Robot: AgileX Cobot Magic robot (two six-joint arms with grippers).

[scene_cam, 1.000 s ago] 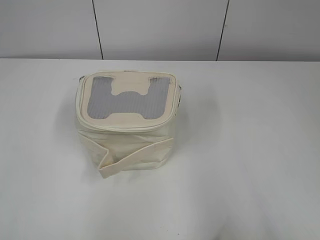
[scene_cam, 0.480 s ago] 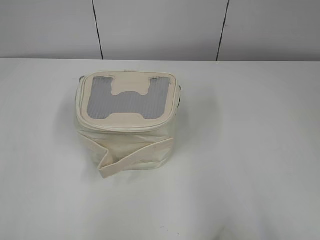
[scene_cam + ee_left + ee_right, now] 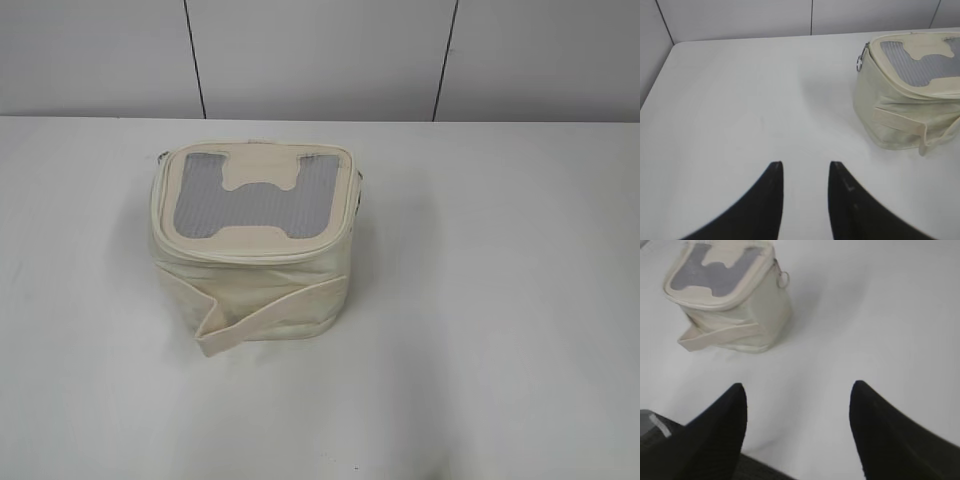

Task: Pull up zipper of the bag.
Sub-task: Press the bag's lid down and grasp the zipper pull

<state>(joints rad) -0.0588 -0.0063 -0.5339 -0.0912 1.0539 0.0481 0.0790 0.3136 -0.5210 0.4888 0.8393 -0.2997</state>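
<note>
The cream-white bag stands on the white table, its lid with the grey H-shaped mesh window facing up and a wide cream strap across its front. It also shows in the left wrist view and in the right wrist view. The zipper track runs round the lid's rim; a silver ring pull hangs at a corner, and one shows on the side. My left gripper is open and empty, far left of the bag. My right gripper is open and empty, to the bag's right. Neither gripper shows in the exterior view.
A grey panelled wall runs along the table's far edge. Bare white tabletop lies around the bag on every side.
</note>
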